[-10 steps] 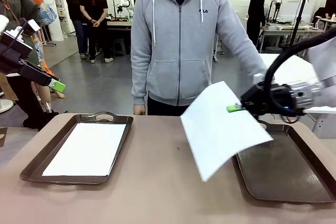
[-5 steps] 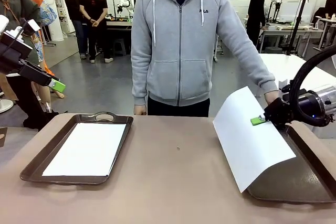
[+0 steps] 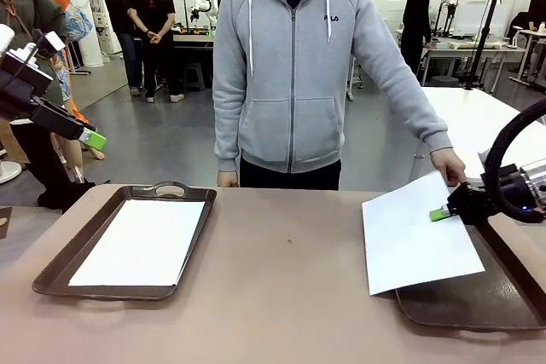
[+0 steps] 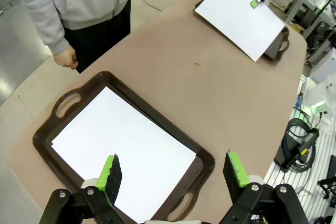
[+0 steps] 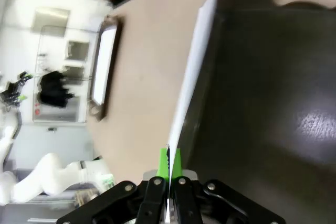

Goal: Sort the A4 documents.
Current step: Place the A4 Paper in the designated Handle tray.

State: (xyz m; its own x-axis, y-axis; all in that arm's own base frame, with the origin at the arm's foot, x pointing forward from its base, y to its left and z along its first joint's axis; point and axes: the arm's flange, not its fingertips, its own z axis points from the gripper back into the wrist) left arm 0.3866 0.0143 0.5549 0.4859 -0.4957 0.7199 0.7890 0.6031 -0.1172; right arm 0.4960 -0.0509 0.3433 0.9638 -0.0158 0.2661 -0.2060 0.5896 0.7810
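At the lower left of the front view, one A4 sheet [image 3: 138, 242] lies flat inside the left tray [image 3: 53, 272] on the table [image 3: 281, 296]. Lower right, the right gripper [image 3: 442, 213] is clenched on the edge of the second sheet [image 3: 418, 240], which has dropped from a steep tilt a second ago to nearly level, overhanging the near-left rim of the right tray [image 3: 478, 309]. It seems close to being laid down. Upper left, the left gripper [image 3: 92, 138] hangs released, unmoved. Beyond the sheet, the person's hand [image 3: 450, 165] hovers near its far corner.
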